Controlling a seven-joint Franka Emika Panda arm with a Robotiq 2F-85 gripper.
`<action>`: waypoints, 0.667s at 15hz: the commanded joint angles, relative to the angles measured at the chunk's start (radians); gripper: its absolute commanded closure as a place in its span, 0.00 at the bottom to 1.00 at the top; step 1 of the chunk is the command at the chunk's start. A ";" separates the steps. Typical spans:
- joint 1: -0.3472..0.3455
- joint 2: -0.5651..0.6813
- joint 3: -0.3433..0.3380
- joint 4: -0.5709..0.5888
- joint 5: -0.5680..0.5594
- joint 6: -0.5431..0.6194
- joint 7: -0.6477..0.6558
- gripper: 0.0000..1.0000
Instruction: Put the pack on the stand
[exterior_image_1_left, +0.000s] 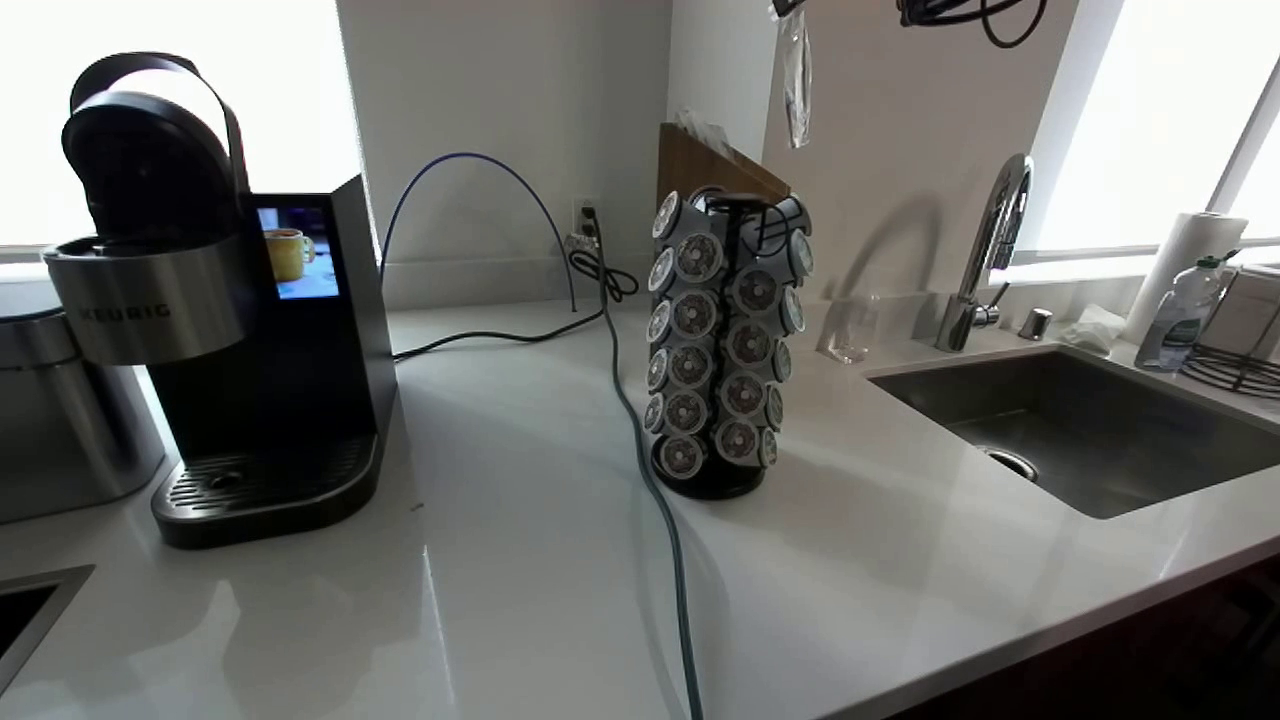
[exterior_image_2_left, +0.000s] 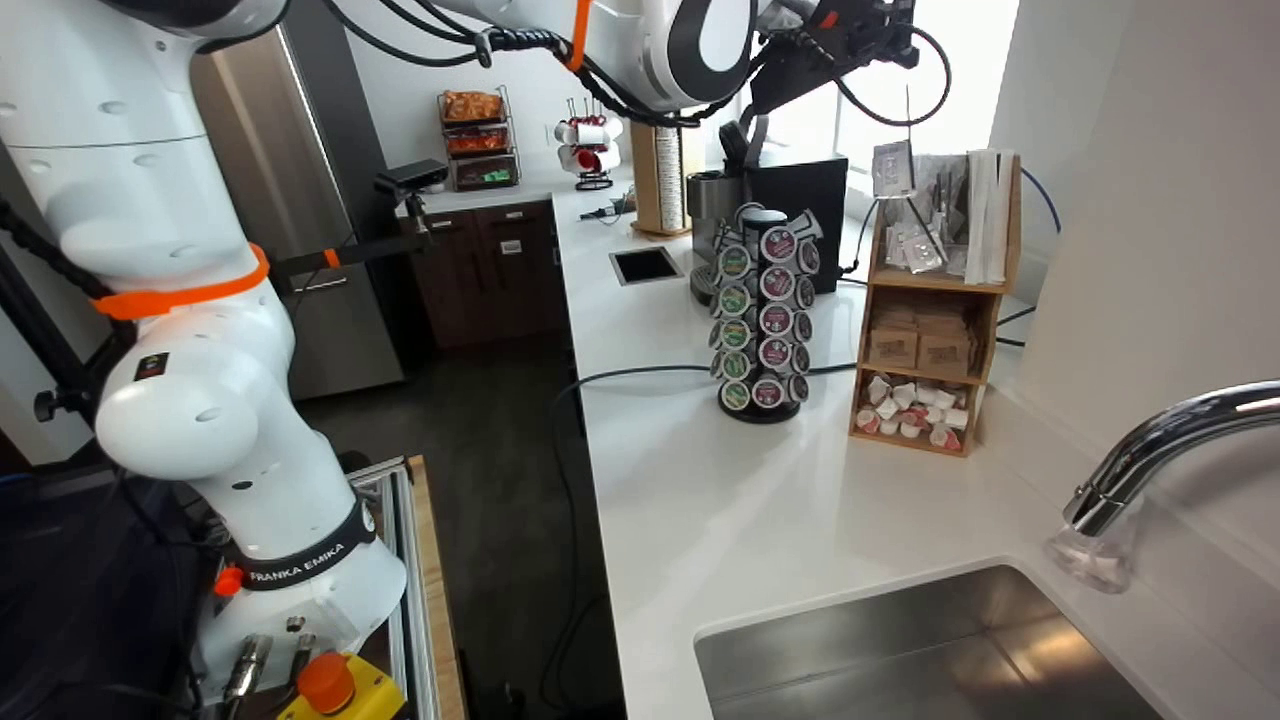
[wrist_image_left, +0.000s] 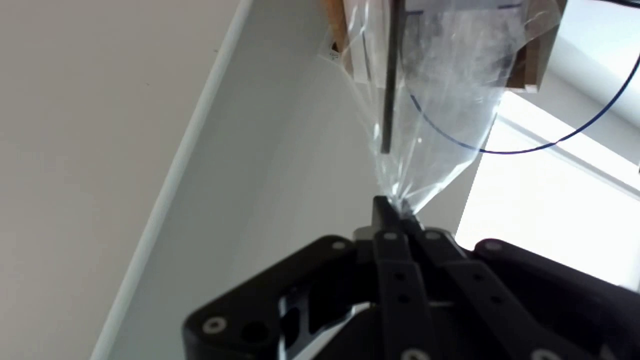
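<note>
Clearest in wrist view, the gripper (wrist_image_left: 398, 210) seemingly pinches the pack (wrist_image_left: 450, 92).

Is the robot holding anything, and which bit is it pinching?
Yes, a clear plastic pack: the pincer grips it by its narrow, bunched-up end.
</note>
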 joint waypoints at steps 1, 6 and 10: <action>-0.032 0.075 0.061 0.061 0.048 -0.022 -0.121 1.00; -0.116 0.152 0.130 0.135 0.064 -0.021 -0.214 1.00; -0.210 0.205 0.226 0.186 0.085 -0.013 -0.271 1.00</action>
